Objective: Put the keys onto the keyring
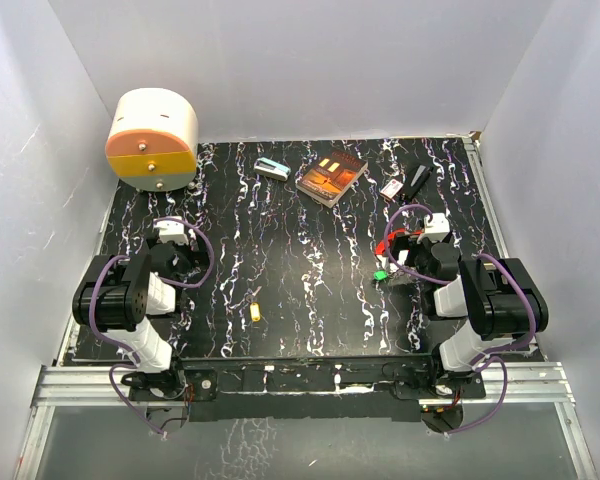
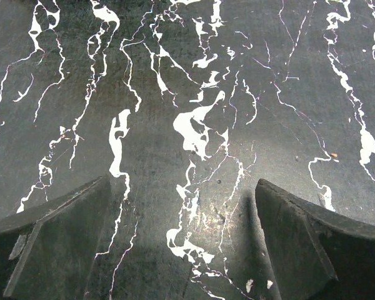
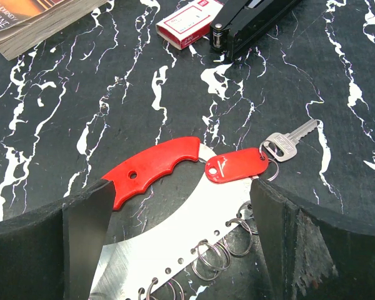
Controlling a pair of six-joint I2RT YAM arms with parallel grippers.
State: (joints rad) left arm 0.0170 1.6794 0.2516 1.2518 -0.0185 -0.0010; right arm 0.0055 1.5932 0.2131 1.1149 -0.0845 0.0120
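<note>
here right gripper (image 3: 178,197) spread over keyring (image 3: 149,166), stapler (image 3: 253,22) beyond

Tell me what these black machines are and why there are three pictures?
They are two robot arms, each ending in a two-finger gripper. One picture looks down from above; the other two come from cameras on each wrist. On the table lie a book, a small box, two staplers, a yellow key and a green key. The left gripper is open over bare table. The right gripper is open too, above a red-handled metal holder with rings, which carries a red tag and silver key.
</note>
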